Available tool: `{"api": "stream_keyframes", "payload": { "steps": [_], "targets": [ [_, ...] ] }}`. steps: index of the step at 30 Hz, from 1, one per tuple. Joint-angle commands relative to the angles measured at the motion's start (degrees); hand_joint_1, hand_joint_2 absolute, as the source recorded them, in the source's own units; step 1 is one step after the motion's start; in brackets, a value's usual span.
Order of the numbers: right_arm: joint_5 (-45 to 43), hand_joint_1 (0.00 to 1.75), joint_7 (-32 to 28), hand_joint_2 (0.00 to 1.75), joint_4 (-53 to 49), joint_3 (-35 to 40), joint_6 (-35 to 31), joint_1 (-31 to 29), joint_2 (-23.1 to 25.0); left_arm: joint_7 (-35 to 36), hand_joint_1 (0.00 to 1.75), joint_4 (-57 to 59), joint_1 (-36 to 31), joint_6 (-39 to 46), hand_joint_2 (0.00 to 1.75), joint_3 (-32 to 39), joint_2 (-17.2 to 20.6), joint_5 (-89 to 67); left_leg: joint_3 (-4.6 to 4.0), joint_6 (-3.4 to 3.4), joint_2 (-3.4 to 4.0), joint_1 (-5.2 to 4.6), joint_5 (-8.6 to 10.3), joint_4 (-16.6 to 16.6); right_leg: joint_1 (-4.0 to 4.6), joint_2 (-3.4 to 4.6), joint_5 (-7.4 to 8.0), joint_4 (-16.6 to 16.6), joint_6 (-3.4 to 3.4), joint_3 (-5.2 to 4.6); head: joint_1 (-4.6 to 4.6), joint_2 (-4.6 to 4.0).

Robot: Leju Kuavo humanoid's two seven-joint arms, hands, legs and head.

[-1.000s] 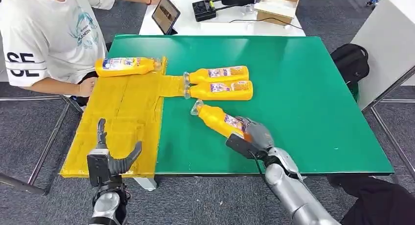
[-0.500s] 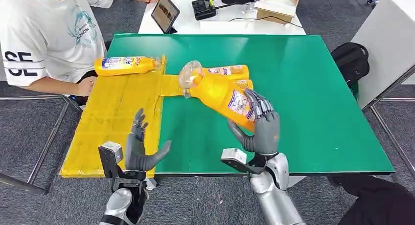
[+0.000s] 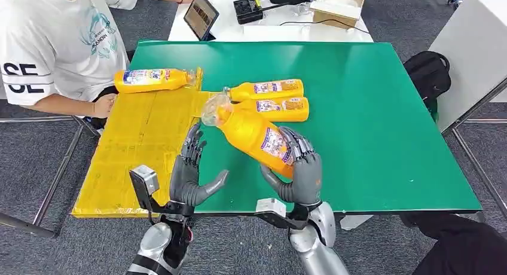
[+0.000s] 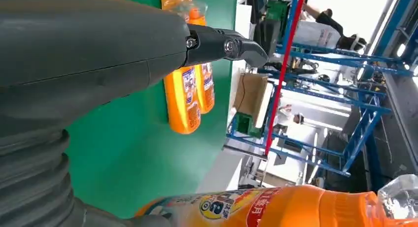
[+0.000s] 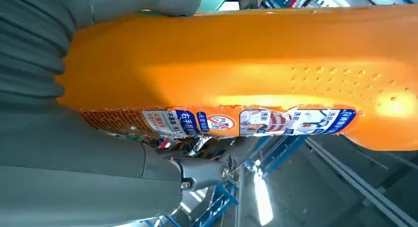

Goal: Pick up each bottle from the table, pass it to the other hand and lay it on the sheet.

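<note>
Orange plastic, glossy and softly waisted, makes up the held bottle (image 3: pixel 254 134), which the right hand (image 3: pixel 299 167) grips around its lower body, dark fingers wrapped over the printed label. The bottle is raised off the counter (image 3: pixel 370 107) and tilted, its clear cap end pointing up and toward the yellow sheet (image 3: pixel 137 143). In the right wrist view the same bottle shows a band of small raised dimples along its flank and a blue-and-white label strip.

The left hand (image 3: pixel 190 173) stands upright just beside the bottle, palm turned toward it, fingers spread and thumb out, holding nothing and not touching the plastic.

Two more bottles (image 3: pixel 269 100) of the same shape lie side by side on the smooth green counter, necks toward the sheet and just reaching its edge. A fourth bottle (image 3: pixel 152 79) lies on its side at the far end of the sheet, whose surface is creased into panels. A person in a white printed shirt (image 3: pixel 54 42) sits at the counter's far left corner.
</note>
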Motion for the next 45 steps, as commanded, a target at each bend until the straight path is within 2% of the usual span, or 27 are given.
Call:
{"api": "stream_keyframes", "payload": {
  "steps": [1,3,17,33,34,35,36,37,45],
  "targets": [
    [-5.0,1.75,0.2,1.75,17.5,6.5,3.2,-3.9,3.4,-0.5,0.00,0.1,-1.8,-2.6,1.75,-2.6,1.2,1.8,0.36,0.04,0.24,0.04,-0.09,-0.1,0.08,0.17,-0.01,-0.1,-0.21,0.29,0.02,0.00],
    [-5.5,1.75,-0.2,1.75,19.9,7.7,3.8,-4.3,4.0,-0.6,0.00,-0.6,-1.6,-2.9,1.75,-3.1,1.3,1.7,0.16,0.01,0.16,0.04,-0.04,-0.1,0.06,0.12,0.01,-0.1,-0.12,0.12,0.00,0.00],
    [-3.0,1.75,3.6,1.75,30.3,15.6,7.1,-6.6,6.1,-0.7,0.00,1.1,-1.8,-3.2,1.75,-3.7,0.8,1.2,0.23,0.04,0.06,0.04,-0.04,-0.1,0.07,0.00,-0.04,-0.1,-0.17,0.20,0.04,0.00],
    [-3.6,1.75,3.7,1.75,30.5,17.5,6.3,-6.4,6.8,-0.2,0.00,5.3,-3.5,2.6,1.75,-4.3,1.1,-5.8,0.28,0.06,0.03,0.03,-0.07,-0.1,0.07,-0.04,-0.08,-0.1,-0.21,0.25,0.02,0.00],
    [-3.9,1.75,3.8,1.75,30.3,17.5,6.4,-6.3,6.8,-0.1,0.14,5.4,-3.4,3.2,1.75,-4.3,1.1,-6.3,0.20,0.04,0.00,0.04,-0.04,-0.1,0.06,-0.06,-0.06,-0.1,-0.17,0.17,0.02,0.00],
    [-3.9,1.75,3.8,1.75,30.1,17.5,6.3,-6.2,6.7,-0.1,0.80,5.5,-3.5,3.3,1.75,-4.2,1.0,-6.4,0.29,0.05,0.02,0.05,-0.07,-0.1,0.09,-0.05,-0.08,-0.1,-0.22,0.26,0.00,0.00],
    [-4.0,1.75,3.9,1.75,29.9,17.5,6.3,-6.3,6.7,0.0,1.55,5.7,-3.5,4.2,1.75,-4.4,1.1,-7.3,0.20,0.04,0.01,0.02,-0.04,-0.1,0.04,-0.05,-0.06,0.0,-0.17,0.16,0.02,0.00],
    [-4.0,1.75,4.0,1.75,29.8,17.5,6.3,-6.3,6.6,0.1,1.75,5.8,-3.6,4.2,1.75,-4.3,1.1,-7.3,0.11,0.03,0.00,0.03,-0.02,-0.1,0.05,-0.05,-0.05,0.0,-0.13,0.09,0.02,0.00],
    [-3.8,1.75,4.1,1.75,29.7,17.6,6.0,-6.4,6.5,0.0,1.75,5.3,-3.4,2.1,1.75,-4.0,1.1,-5.7,0.20,0.05,0.01,0.03,-0.05,-0.1,0.05,-0.05,-0.07,0.0,-0.16,0.17,0.02,0.00]
  ]
}}
